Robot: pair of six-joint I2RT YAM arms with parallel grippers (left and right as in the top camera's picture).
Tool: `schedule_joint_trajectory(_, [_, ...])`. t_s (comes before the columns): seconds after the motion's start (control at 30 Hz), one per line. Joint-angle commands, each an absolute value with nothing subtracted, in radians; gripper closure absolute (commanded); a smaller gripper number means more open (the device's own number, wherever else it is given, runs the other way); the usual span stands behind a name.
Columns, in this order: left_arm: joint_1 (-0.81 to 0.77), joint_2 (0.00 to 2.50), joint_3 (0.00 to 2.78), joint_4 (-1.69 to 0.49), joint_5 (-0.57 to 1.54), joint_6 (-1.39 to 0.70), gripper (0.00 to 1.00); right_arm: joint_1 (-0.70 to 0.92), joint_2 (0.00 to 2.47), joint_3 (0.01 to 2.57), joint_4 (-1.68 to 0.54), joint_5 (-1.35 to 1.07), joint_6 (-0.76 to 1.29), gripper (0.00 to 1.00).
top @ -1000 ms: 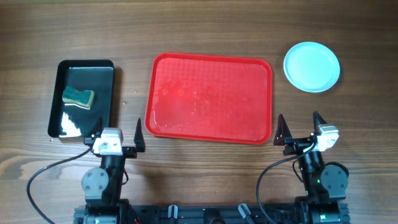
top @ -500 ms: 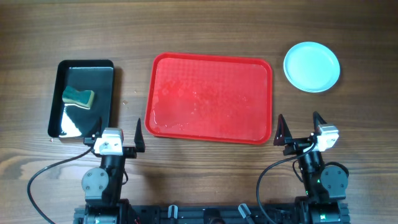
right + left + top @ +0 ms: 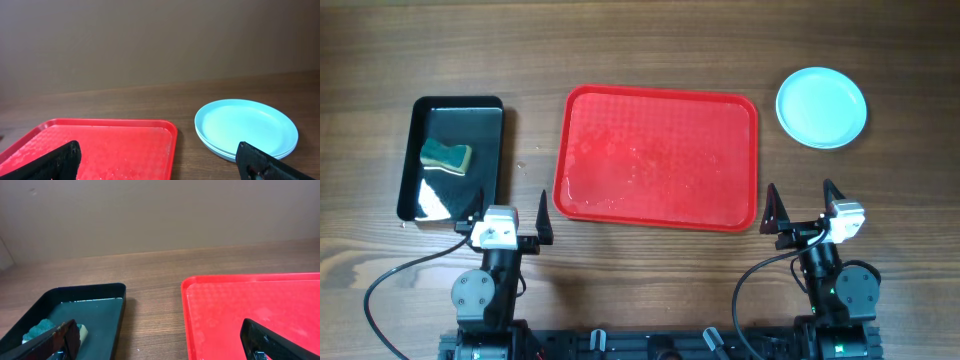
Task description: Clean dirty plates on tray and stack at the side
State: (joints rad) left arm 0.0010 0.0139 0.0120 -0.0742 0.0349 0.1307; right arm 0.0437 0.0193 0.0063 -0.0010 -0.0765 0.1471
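The red tray (image 3: 657, 158) lies mid-table with no plates on it, only wet smears; it also shows in the left wrist view (image 3: 250, 310) and the right wrist view (image 3: 100, 145). The plates (image 3: 821, 107) sit in a stack at the far right, a pale turquoise one on top; the stacked rims show in the right wrist view (image 3: 246, 127). A white plate cannot be made out. My left gripper (image 3: 510, 213) is open and empty at the near edge left of the tray. My right gripper (image 3: 803, 205) is open and empty near the tray's near right corner.
A glossy black tray (image 3: 453, 157) at the left holds a green-and-yellow sponge (image 3: 446, 156) and some water. It shows in the left wrist view (image 3: 75, 315) too. A plain wall stands behind the table's far edge.
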Motion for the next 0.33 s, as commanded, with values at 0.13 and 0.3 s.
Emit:
schedule_joint_trajectory(0.13, [-0.005,0.003,0.006,-0.076,0.025,0.15,0.0,0.038,0.01,0.005,0.001,-0.064,0.131,0.0])
schedule_joint_trajectory(0.3, [-0.004,0.003,0.006,-0.076,0.025,0.15,0.0,0.038,0.01,0.005,0.001,-0.064,0.131,0.01])
